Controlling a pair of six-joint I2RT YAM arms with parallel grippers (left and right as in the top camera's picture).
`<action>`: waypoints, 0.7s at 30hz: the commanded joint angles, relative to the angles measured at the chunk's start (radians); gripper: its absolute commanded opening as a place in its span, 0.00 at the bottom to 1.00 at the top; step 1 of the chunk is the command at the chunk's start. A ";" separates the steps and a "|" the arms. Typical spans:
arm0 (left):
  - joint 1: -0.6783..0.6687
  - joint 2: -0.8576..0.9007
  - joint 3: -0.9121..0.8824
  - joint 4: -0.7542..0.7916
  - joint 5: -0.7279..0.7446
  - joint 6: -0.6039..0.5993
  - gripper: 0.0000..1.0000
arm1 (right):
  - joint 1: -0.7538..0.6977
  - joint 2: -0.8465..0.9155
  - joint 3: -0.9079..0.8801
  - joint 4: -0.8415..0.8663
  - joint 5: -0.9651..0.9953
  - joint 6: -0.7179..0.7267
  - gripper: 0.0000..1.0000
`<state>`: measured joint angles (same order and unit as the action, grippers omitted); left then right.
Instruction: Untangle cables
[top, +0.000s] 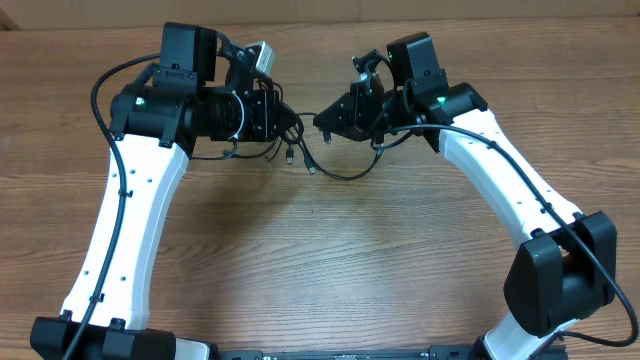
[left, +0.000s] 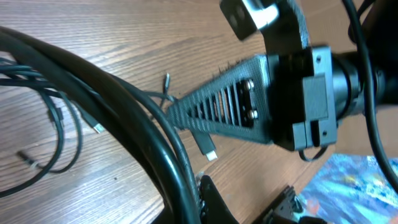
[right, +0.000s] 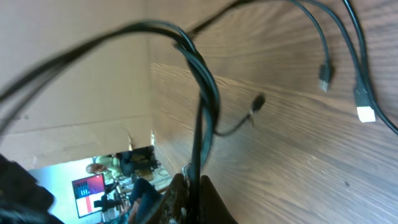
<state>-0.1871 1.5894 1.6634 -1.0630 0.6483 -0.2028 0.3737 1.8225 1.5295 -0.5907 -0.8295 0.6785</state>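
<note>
Several thin black cables (top: 340, 172) hang in a tangle between my two grippers at the far middle of the table. My left gripper (top: 288, 118) is shut on a bundle of cables; in the left wrist view (left: 196, 198) the strands run from upper left into its jaws. My right gripper (top: 326, 122) faces it closely and is shut on cables too, and in the right wrist view (right: 196, 186) a strand rises from its jaws. Loose plug ends (top: 311, 170) hang in the air above the wood, and also show in both wrist views (left: 209, 153) (right: 365, 112).
The wooden table (top: 330, 260) stretches toward the front. A cardboard wall (right: 74, 87) stands behind the grippers. The right gripper's ribbed finger (left: 217, 106) shows in the left wrist view. A blue patterned sheet (left: 357, 186) lies at that view's lower right.
</note>
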 joint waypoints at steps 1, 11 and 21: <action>-0.037 -0.008 0.018 -0.010 0.059 0.018 0.04 | -0.001 -0.003 -0.004 0.046 -0.006 0.072 0.04; -0.132 -0.007 0.018 0.069 0.059 -0.166 0.04 | 0.018 -0.002 -0.004 0.135 0.019 0.190 0.04; -0.153 -0.007 0.018 0.139 -0.172 -0.492 0.04 | 0.077 -0.002 -0.004 0.127 0.021 0.264 0.04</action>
<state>-0.3344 1.5894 1.6630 -0.9581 0.6048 -0.5400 0.4232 1.8229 1.5295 -0.4496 -0.8036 0.9272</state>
